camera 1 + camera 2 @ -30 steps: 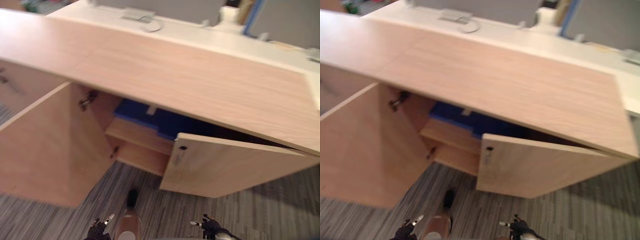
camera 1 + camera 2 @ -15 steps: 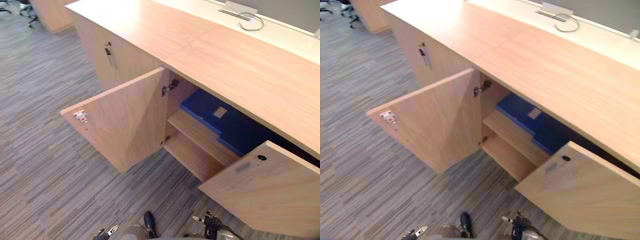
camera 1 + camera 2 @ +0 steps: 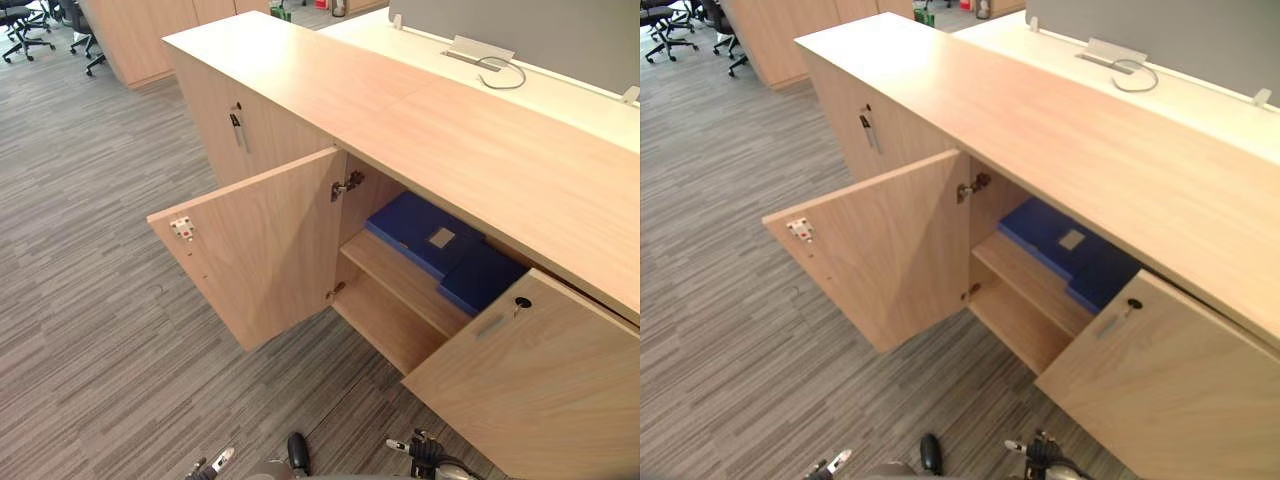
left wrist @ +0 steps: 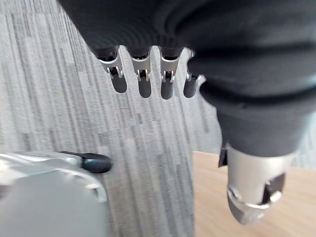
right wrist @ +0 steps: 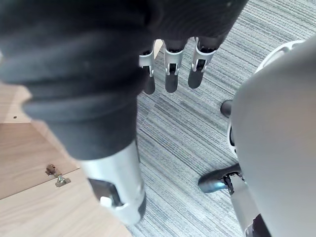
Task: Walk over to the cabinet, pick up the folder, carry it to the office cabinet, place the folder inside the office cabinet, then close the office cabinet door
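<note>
We see the blue folder (image 3: 425, 233) on the upper shelf (image 3: 398, 280) of the office cabinet (image 3: 450, 150) | left door (image 3: 265, 245) and right door (image 3: 540, 390) open | our left hand (image 4: 144, 81) and right hand (image 5: 170, 74) hang near, fingers straight, empty.

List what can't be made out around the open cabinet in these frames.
- Blue folders: right ends hidden behind the right door and under the cabinet top, eye views; count unclear.
- Lower compartment: back hidden by the upper shelf, eye views.
- Right door: cut off by the right and bottom edges, eye views.
- Left door: outer face turned away, eye views.
</note>
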### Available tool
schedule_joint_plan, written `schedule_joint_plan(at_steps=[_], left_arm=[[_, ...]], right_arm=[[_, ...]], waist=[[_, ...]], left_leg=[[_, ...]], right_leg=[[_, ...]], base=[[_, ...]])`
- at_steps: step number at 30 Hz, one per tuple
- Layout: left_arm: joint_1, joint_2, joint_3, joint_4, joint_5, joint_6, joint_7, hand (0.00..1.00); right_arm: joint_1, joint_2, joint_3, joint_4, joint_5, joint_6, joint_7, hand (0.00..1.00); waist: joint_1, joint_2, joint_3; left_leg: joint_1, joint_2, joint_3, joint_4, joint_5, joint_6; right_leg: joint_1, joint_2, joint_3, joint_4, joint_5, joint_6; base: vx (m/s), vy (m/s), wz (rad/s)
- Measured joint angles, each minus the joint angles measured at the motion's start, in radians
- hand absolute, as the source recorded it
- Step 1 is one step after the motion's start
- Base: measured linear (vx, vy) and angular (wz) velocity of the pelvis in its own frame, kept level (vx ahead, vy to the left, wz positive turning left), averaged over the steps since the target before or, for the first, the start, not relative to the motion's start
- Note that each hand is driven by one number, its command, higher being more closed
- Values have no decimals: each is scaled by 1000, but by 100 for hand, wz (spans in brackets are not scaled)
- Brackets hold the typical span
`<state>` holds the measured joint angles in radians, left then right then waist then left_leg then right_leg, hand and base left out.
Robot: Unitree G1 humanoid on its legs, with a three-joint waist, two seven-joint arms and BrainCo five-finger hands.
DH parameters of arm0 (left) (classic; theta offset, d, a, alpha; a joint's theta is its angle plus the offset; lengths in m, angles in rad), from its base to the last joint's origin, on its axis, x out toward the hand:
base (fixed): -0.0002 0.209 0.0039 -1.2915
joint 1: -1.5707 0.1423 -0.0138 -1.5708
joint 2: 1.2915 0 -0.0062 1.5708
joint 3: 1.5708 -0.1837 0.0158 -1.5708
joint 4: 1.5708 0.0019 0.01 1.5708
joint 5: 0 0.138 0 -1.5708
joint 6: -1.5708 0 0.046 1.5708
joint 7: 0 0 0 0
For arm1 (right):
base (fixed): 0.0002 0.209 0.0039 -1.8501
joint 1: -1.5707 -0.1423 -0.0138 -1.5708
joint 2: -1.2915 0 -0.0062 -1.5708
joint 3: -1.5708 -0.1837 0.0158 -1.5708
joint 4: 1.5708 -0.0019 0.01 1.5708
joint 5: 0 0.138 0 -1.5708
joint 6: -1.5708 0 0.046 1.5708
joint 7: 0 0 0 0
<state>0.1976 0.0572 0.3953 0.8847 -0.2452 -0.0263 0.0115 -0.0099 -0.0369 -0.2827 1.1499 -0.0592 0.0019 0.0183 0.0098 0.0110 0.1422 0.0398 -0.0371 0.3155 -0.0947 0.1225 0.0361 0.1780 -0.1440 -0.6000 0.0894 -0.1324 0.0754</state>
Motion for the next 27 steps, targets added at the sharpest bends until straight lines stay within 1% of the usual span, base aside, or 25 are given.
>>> schedule_joint_plan(at_steps=[1, 2, 3, 4, 5, 6, 7, 8, 10, 11, 12, 13, 14, 15, 16, 17, 19, 20, 22, 23, 24, 25, 27], left_arm=[[-9, 3, 49, -15, -1, 1, 0, 0], [-26, 17, 121, -32, -5, 2, 3, 0], [-57, 61, 210, -33, -3, 3, 3, 0], [-90, 128, 285, -31, 6, 9, 4, 0], [-106, 165, 315, -29, 9, 11, 5, 0], [-156, 274, 372, -6, 19, 16, 4, 0], [-180, 326, 386, 16, 22, 19, 2, 0], [-227, 424, 399, 58, 44, 21, 2, 0], [-290, 522, 389, 106, 68, 22, -1, 0], [-341, 577, 366, 137, 97, 22, -3, 0], [-394, 612, 331, 166, 133, 23, -13, 0], [-421, 627, 306, 184, 162, 25, -23, 0], [-463, 639, 259, 212, 209, 33, -44, 0], [-491, 641, 222, 231, 238, 40, -57, 0], [-528, 640, 166, 253, 269, 46, -67, 0], [-547, 637, 141, 259, 285, 50, -73, 0], [-598, 619, 38, 267, 354, 51, -76, 0], [-606, 613, 16, 267, 366, 51, -76, 0], [-628, 585, -65, 265, 384, 54, -75, 0], [-629, 571, -72, 266, 394, 70, -37, 0], [-624, 559, -124, 265, 411, 72, -27, 0], [-624, 553, -150, 264, 412, 72, -27, 0], [-615, 511, -242, 260, 433, 78, -27, 0]], right_arm=[[3, 0, 0, 0, 0, 0, 1, 0], [6, 0, 0, -4, 0, 0, 3, 0], [7, 0, 0, -11, 0, 0, 9, 0], [9, 0, 0, -14, 0, 0, 17, 0], [13, 0, 0, -18, -1, 0, 20, 0], [19, 0, 0, -21, 0, 0, 25, 0], [20, -1, 0, -22, 0, -1, 29, 0], [24, -1, -1, -25, 0, -1, 33, 0], [25, -1, -1, -27, 0, 0, 40, 0], [27, -4, -2, -27, 1, 0, 45, 0], [28, -4, -3, -27, 1, 1, 49, 0], [29, -4, -5, -27, 1, 2, 52, 0], [30, -4, -8, -27, 1, 5, 59, 0], [32, -4, -9, -27, 2, 7, 62, 0], [32, -3, -9, -27, 2, 8, 67, 0], [32, -2, -9, -28, 3, 8, 69, 0], [32, -1, -9, -29, 13, 8, 74, 0], [32, -1, -8, -29, 19, 8, 75, 0], [33, -4, -5, -28, 39, 8, 77, 0], [33, -5, -1, -29, 40, 8, 78, 0], [34, -9, 0, -26, 40, 10, 78, 0], [34, -11, 0, -23, 40, 12, 78, 0], [34, -16, 0, -14, 39, 18, 78, 0]], waist=[[-1, 1, -2], [-2, 1, -2], [-4, 2, -2], [-6, 2, -2], [-8, 4, -2], [-6, 3, -3], [-5, 3, -3], [-5, 3, -7], [-4, 3, -9], [-3, 4, -13], [-3, 3, -17], [-1, 3, -19], [2, 3, -20], [3, 2, -25], [0, -1, -29], [-1, -3, -29], [-6, -5, -30], [-7, -5, -30], [-12, -5, -30], [-14, -5, -30], [-11, -5, -30], [-6, -5, -31], [6, -3, -32]], left_leg=[[1, 3, 6, 0, -2, -1], [2, 7, 12, 0, -6, -7], [7, 13, 24, 0, -7, -8], [16, 19, 36, 0, -10, -10], [20, 21, 40, 0, -11, -12], [29, 28, 53, 0, -15, -13], [32, 31, 58, 0, -17, -14], [32, 35, 64, 0, -19, -16], [33, 38, 75, 0, -22, -21], [34, 40, 85, 0, -26, -24], [36, 40, 94, 0, -28, -25], [38, 40, 101, 0, -29, -25], [48, 41, 116, 0, -33, -27], [50, 41, 126, 0, -37, -29], [51, 41, 135, 0, -40, -33], [51, 42, 137, 1, -42, -35], [55, 43, 151, 2, -43, -36], [58, 44, 156, 2, -43, -37], [67, 47, 164, 2, -43, -37], [68, 48, 165, 2, -43, -37], [68, 51, 164, 2, -43, -37], [68, 53, 162, 2, -43, -37], [71, 56, 154, 5, -43, -38]], right_leg=[[0, 3, 4, -6, 3, -2], [0, 8, 14, -13, 6, -5], [1, 14, 28, -18, 9, -9], [7, 21, 41, -26, 11, -13], [10, 24, 45, -31, 12, -14], [17, 32, 57, -40, 14, -18], [20, 35, 62, -45, 15, -19], [19, 40, 70, -51, 16, -21], [15, 43, 84, -54, 17, -22], [13, 44, 92, -57, 18, -23], [13, 45, 100, -57, 18, -24], [13, 45, 108, -58, 18, -24], [15, 44, 122, -58, 18, -24], [13, 44, 136, -60, 18, -24], [12, 44, 144, -63, 18, -24], [13, 44, 146, -64, 18, -24], [11, 45, 163, -63, 17, -25], [11, 45, 167, -62, 17, -26], [14, 45, 172, -58, 14, -30], [13, 45, 172, -52, 11, -34], [12, 48, 171, -45, 9, -38], [13, 49, 169, -42, 9, -38], [11, 49, 165, -31, 9, -39]], base=[[-43, 2, -29], [-47, -14, -30], [-51, -26, -38], [-47, -32, -32], [-26, -37, -32], [-18, -34, -23], [-18, -50, -26], [-13, -41, -17], [-6, -33, -20], [7, -20, -25], [17, -11, -24], [24, -3, -31], [22, 4, -35], [20, 5, -41], [22, 2, -26], [39, -7, -21], [32, -8, -20], [2, -4, -21], [-11, -11, -13], [0, 0, 0], [-25, -17, 9], [-43, -12, 19], [-55, 15, 26]])
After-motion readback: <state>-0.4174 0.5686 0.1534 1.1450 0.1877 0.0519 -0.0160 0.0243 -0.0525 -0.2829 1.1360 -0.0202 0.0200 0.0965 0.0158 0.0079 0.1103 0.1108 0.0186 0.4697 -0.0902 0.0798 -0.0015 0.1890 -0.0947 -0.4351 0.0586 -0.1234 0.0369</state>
